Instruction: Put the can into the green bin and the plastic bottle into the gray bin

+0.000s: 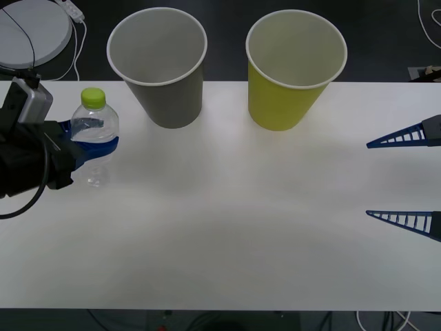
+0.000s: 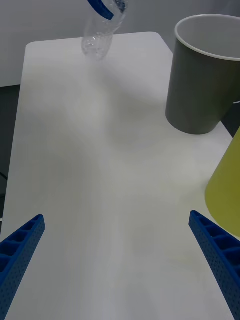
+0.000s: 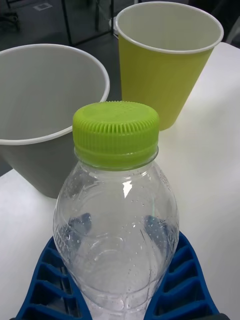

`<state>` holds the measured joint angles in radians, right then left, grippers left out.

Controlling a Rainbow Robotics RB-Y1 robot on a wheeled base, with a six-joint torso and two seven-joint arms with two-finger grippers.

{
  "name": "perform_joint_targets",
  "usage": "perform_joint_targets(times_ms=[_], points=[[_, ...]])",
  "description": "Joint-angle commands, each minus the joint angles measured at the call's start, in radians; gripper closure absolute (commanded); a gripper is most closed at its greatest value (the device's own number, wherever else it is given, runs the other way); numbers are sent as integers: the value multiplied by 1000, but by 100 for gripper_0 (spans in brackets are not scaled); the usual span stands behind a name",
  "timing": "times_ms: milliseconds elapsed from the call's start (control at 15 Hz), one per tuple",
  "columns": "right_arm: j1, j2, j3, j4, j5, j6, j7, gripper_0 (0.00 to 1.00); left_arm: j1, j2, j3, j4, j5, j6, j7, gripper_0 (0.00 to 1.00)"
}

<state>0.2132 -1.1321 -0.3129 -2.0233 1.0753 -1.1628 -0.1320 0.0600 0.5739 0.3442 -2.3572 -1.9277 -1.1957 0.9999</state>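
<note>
The left tool (image 1: 94,143), a pair of blue ribbed fingers on a black arm, is clenched around the small clear plastic bottle with a lime-green screw cap (image 1: 95,138), at the left end of the white bench (image 1: 227,227). In the left wrist view the fingers (image 3: 185,285) curve around both sides of the plastic bottle (image 3: 117,225) at its wide middle, and the ridged cap stands upright above them. In the right wrist view the plastic bottle (image 2: 100,35) appears near the far corner of the bench, with a blue finger crossing its upper part; its base hangs well above the surface.

Just beside the plastic bottle, toward the back edge of the bench, stands the large dark gray tapered paper cup with a white rolled rim, the gray bin (image 1: 162,69). It is upright and its pale inside shows nothing in it. Next to it, a little apart along the same back edge, stands the large yellow-green tapered paper cup with a white inside, the green bin (image 1: 293,76), also upright with nothing seen inside. In the left wrist view the gray bin (image 3: 45,130) and green bin (image 3: 162,65) rise behind the cap.

The right tool (image 1: 403,179) hovers at the right edge of the bench, released, its two blue ribbed fingers (image 2: 20,250) spread wide with bare bench between them, well apart from both bins.
</note>
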Motion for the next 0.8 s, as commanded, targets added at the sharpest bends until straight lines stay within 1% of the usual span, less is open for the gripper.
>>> perform_joint_targets(times_ms=[67, 267, 333, 533, 667, 800], points=[[0, 0, 0, 0, 0, 0, 0, 0, -5, 1, 65, -37, 9, -64, 26, 100], [0, 0, 0, 0, 0, 0, 0, 0, -31, 27, 114, -50, 21, -117, 46, 100], [0, 0, 0, 0, 0, 0, 0, 0, -42, 52, 125, -48, 29, -125, 59, 100], [0, 0, 0, 0, 0, 0, 0, 0, -83, 152, 124, -50, 42, -125, 166, 100], [0, 0, 0, 0, 0, 0, 0, 0, -121, 239, 113, -45, 47, -125, 232, 100], [0, 0, 0, 0, 0, 0, 0, 0, -158, 324, 104, -14, 69, -123, 256, 100]])
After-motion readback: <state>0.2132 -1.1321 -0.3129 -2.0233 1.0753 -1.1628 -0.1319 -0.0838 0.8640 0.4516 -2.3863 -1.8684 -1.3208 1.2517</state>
